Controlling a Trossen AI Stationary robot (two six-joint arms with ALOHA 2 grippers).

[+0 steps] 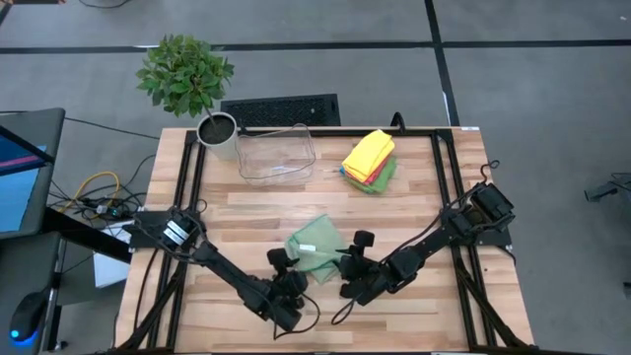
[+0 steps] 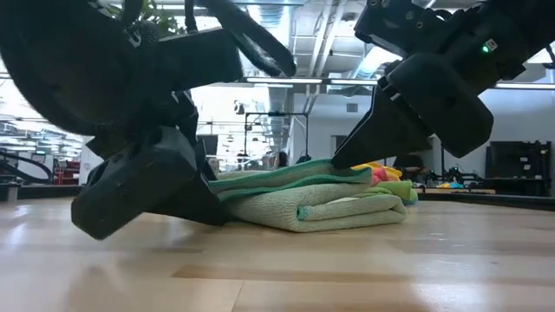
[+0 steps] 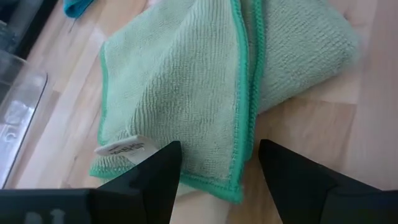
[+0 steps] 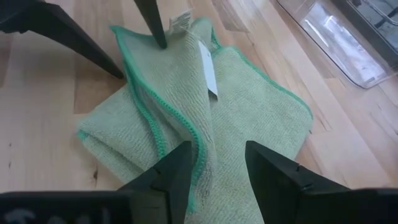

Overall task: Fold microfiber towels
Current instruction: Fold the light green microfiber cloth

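1. The sage towel (image 1: 315,247) lies on the table (image 1: 414,207) at front centre, between the two grippers, partly folded: a top layer with a darker green hem lies over a thicker doubled part.
2. Step in hand, as judged: complete a fold of this towel. Bring the hemmed edges into line before pressing, since the top layer sits askew on the lower one in both wrist views.
3. Grip only the top layer near its corners. Taking the layers beneath as well would drag the whole bundle instead of turning the flap.
4. Keep the white tag (image 3: 121,149) inside the fold if a clean face is wanted.
5. Left gripper (image 3: 217,171): fingers spread, one on each side of the towel's near hem. Nothing is pinched. Whether the tips touch the cloth cannot be told.
6. Right gripper (image 4: 214,168): fingers spread, straddling the raised hemmed ridge of the towel. In the low view its tip rests on or just at the top layer. No cloth is clamped, as far as can be seen.
7. Finished towels (image 1: 370,160) sit stacked at the back right, beside the clear bin (image 1: 276,153).
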